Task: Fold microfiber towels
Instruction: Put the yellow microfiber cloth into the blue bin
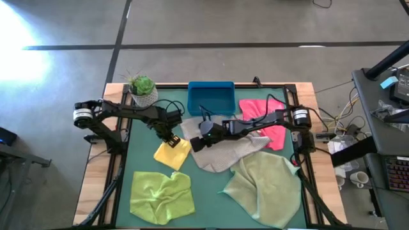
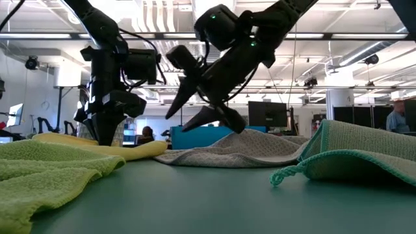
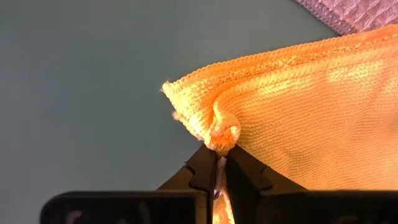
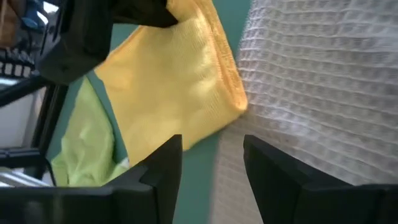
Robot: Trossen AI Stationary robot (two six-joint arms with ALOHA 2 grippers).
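Observation:
A folded yellow towel (image 1: 172, 154) lies flat on the green mat left of centre, and my left gripper (image 3: 221, 171) is shut on its far edge. My right gripper (image 2: 179, 122) hangs open just above the gap between the yellow towel (image 4: 174, 81) and the left edge of the crumpled light grey towel (image 1: 223, 153). It slants down toward the table's left and touches nothing. A lime green towel (image 1: 161, 197) lies crumpled at the near left. A pale sage towel (image 1: 265, 188) lies at the near right, and a hot pink towel (image 1: 265, 121) at the far right. My left gripper pinches a small bunched fold of the yellow towel's hemmed edge (image 3: 222, 134) between its two fingers, close to a corner (image 3: 173, 94). More than one layer shows at that edge. The fingers come from above, pointing down. The towel lies on the mat around the hold.
A blue tray (image 1: 211, 99) stands at the far middle edge, a small potted plant (image 1: 142, 89) at the far left corner. Bare mat (image 1: 211, 204) shows between the lime and sage towels. Desks and cables stand beyond the table's right side.

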